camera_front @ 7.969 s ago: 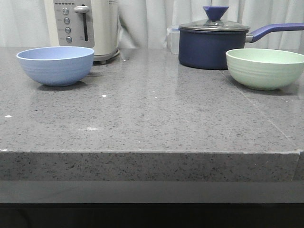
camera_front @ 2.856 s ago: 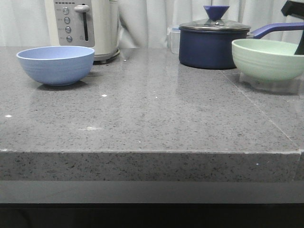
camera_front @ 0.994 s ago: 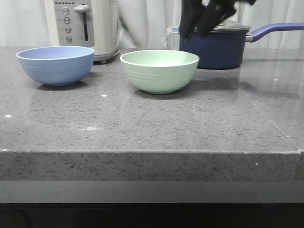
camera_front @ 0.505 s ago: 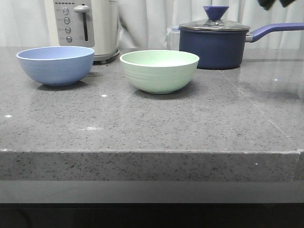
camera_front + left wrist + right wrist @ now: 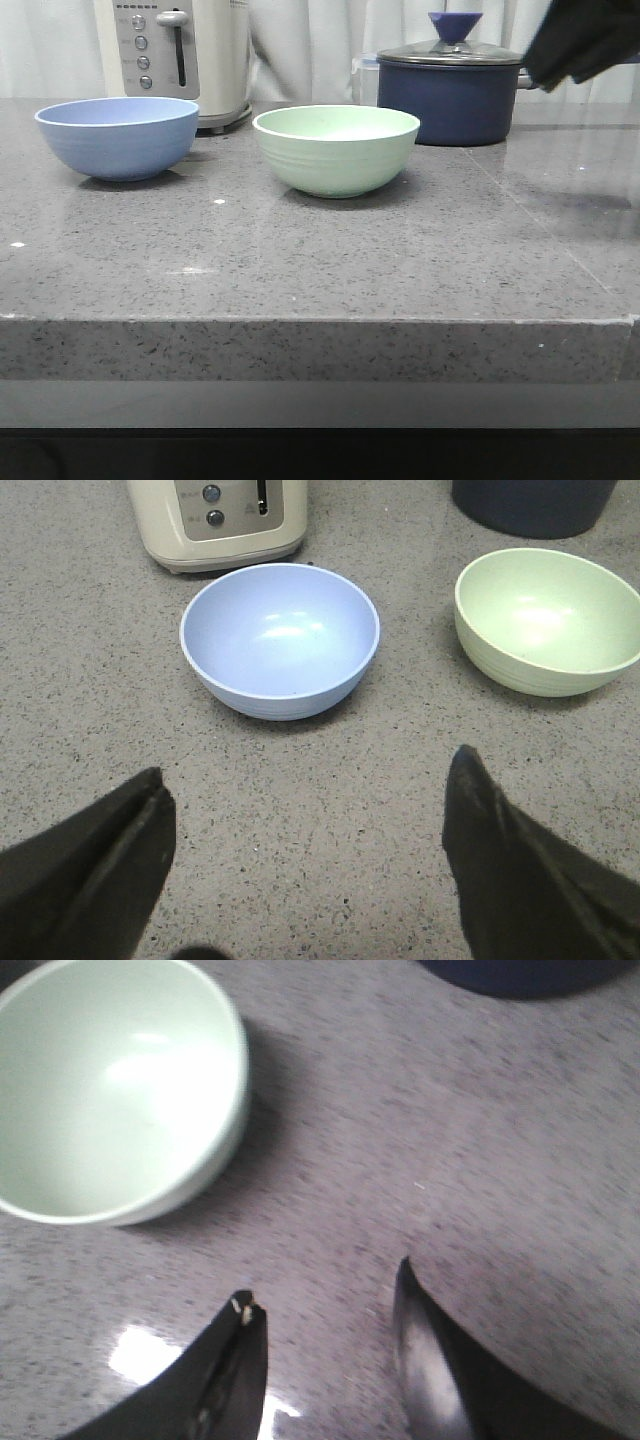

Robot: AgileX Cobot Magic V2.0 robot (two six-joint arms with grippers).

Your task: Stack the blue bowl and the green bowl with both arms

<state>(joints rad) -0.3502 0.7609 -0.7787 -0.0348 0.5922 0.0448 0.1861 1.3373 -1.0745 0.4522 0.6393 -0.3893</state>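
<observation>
Currently | blue bowl (image 5: 117, 137), green bowl (image 5: 336, 149) apart | left gripper (image 5: 305, 805), right gripper (image 5: 325, 1295) spread, empty

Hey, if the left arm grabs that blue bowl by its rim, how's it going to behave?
The blue bowl looks rigid and thin-walled, so probably light. Its smooth outside may give less sure grip. Empty with a narrow rounded base, it may tip or slide on the glossy counter if nudged.

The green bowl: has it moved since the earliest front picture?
Yes. The green bowl has gone left, from right of the saucepan to the middle, nearer the blue bowl.
</observation>
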